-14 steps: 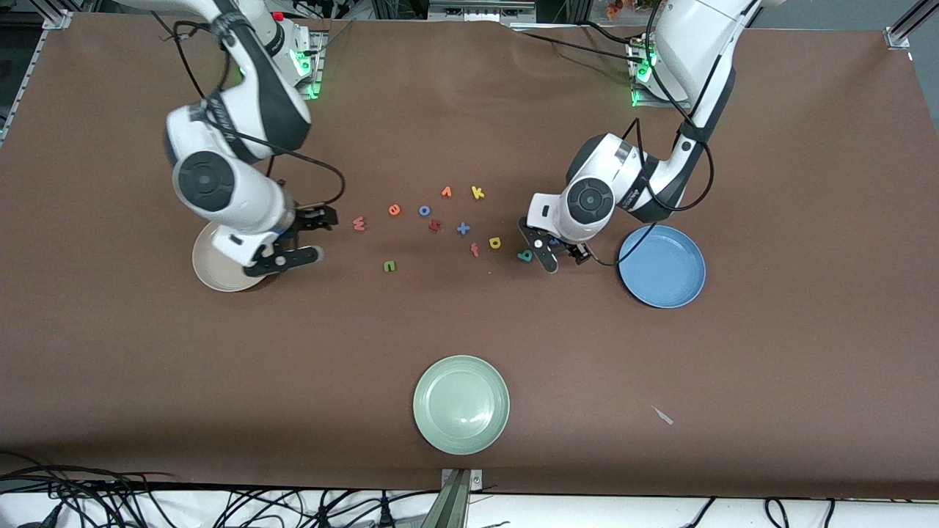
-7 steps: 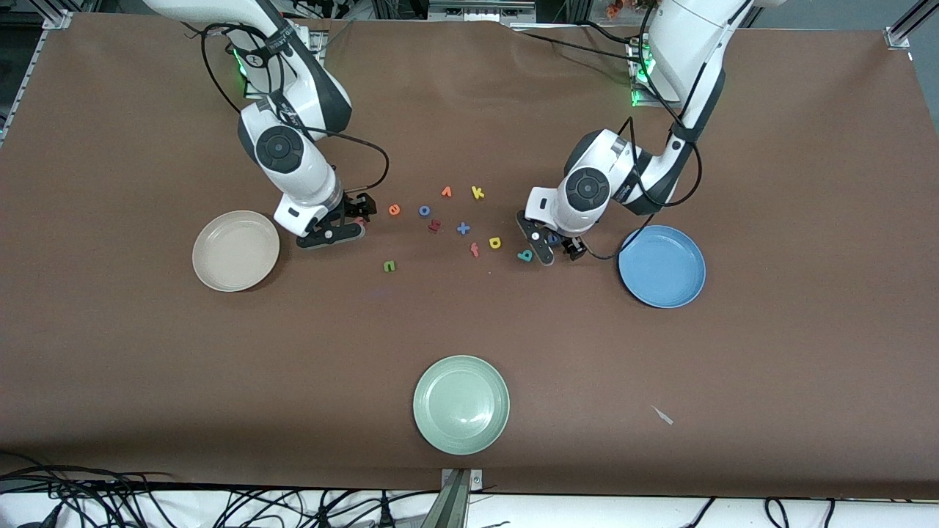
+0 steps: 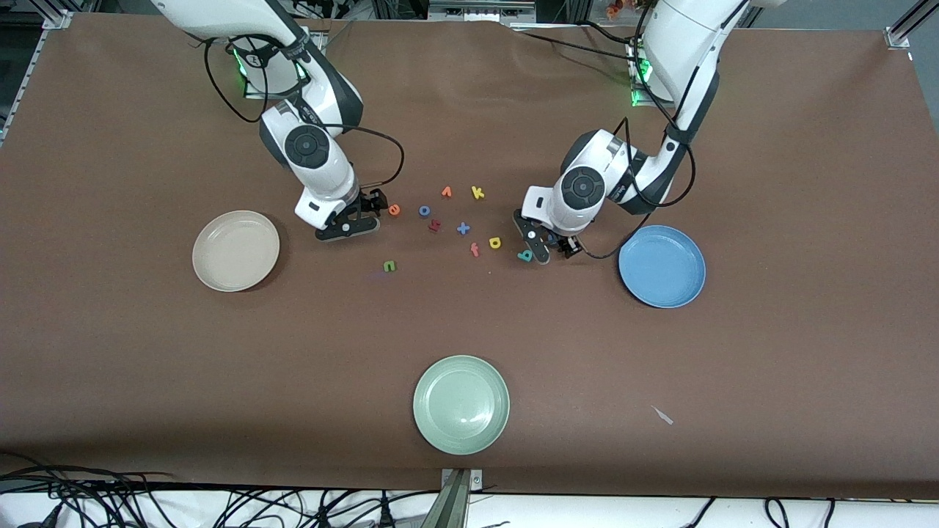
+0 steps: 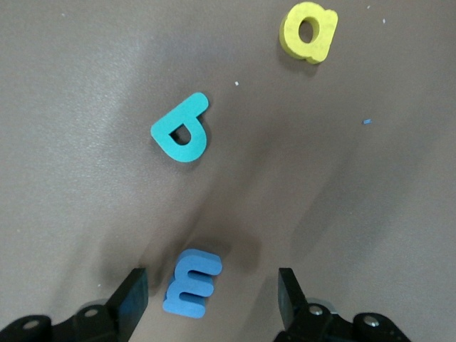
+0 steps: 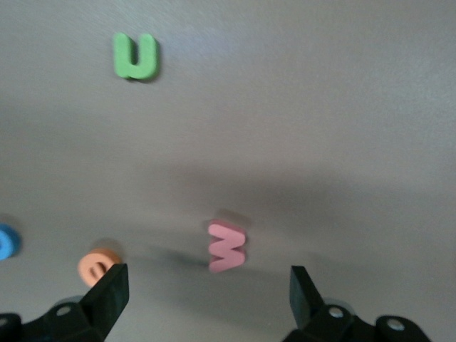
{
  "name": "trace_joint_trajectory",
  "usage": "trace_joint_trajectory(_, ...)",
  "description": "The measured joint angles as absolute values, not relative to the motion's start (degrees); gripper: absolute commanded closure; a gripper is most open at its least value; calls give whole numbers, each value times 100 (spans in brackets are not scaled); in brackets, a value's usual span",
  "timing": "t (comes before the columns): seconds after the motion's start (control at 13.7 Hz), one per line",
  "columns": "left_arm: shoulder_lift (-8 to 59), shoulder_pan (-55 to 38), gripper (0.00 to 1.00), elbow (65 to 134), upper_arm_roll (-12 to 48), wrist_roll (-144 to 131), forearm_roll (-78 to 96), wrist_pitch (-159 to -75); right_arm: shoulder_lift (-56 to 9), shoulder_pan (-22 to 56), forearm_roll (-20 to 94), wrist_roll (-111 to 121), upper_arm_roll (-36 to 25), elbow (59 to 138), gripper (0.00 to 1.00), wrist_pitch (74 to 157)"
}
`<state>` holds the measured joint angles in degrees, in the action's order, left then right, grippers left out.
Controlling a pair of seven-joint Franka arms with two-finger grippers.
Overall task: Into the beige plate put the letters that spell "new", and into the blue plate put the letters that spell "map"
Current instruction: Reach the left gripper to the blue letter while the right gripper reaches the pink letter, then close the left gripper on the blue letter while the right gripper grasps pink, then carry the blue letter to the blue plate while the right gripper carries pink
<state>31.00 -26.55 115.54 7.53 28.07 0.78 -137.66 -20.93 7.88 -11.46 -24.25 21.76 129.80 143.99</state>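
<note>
In the left wrist view the blue m (image 4: pixel 192 283) lies on the table between the fingers of my open left gripper (image 4: pixel 212 299), with a gap on each side. The teal p (image 4: pixel 182 130) and yellow a (image 4: pixel 308 32) lie close by. My left gripper (image 3: pixel 552 248) is low beside the blue plate (image 3: pixel 662 265), which holds nothing. My right gripper (image 5: pixel 206 288) is open over the salmon-pink w (image 5: pixel 227 246), without touching it. The orange e (image 5: pixel 97 266) is by one finger and the green n (image 5: pixel 135 56) lies apart. The beige plate (image 3: pixel 235 251) also holds nothing.
Other letters lie between the two grippers: blue o (image 3: pixel 424 210), orange v (image 3: pixel 446 191), yellow k (image 3: pixel 477 193), blue x (image 3: pixel 463 228), red f (image 3: pixel 475 249) and a dark red letter (image 3: pixel 434 225). A pale green plate (image 3: pixel 461 404) sits nearest the front camera.
My right arm has swung from over the beige plate to the w among the letters. My left gripper has shifted slightly and its jaws have narrowed a little around the m.
</note>
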Motion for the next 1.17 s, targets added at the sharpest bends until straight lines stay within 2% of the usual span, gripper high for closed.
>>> trace_joint_trajectory(0.07,3109,-2655,44,11553,753,2808,-67,-13773,-2172,786,-1241,-2425,2126,12980,0,14424)
trace_joint_trajectory(0.15,3107,-2655,48,11552,748,2805,-231,-13803,-2243,785,-1333,-2425,2087,12979,0,14452)
trace_joint_trajectory(0.22,3108,-2655,60,11550,745,2805,-277,-13812,-2296,785,-1381,-2425,2065,12977,1,14468)
trace_joint_trajectory(0.29,3107,-2655,77,11550,745,2805,-287,-13814,-2337,785,-1394,-2425,2060,12975,1,14475)
trace_joint_trajectory(0.36,3107,-2654,87,11547,739,2805,-310,-13823,-2376,786,-1395,-2425,2060,12967,5,14477)
trace_joint_trajectory(0.44,3104,-2654,92,11542,736,2807,-323,-13826,-2421,786,-1395,-2425,2060,12955,12,14482)
trace_joint_trajectory(0.58,3080,-2657,95,11546,747,2807,-324,-13813,-2471,786,-1397,-2425,2059,12944,28,14493)
trace_joint_trajectory(0.73,3077,-2657,95,11543,746,2807,-324,-13809,-2486,786,-1397,-2426,2059,12923,33,14505)
trace_joint_trajectory(0.88,3061,-2644,95,11483,736,2806,-324,-13744,-2503,786,-1397,-2426,2058,12872,45,14509)
trace_joint_trajectory(1.17,2701,-2415,95,11147,690,2824,-324,-12754,-2539,786,-1397,-2426,2057,12816,74,14508)
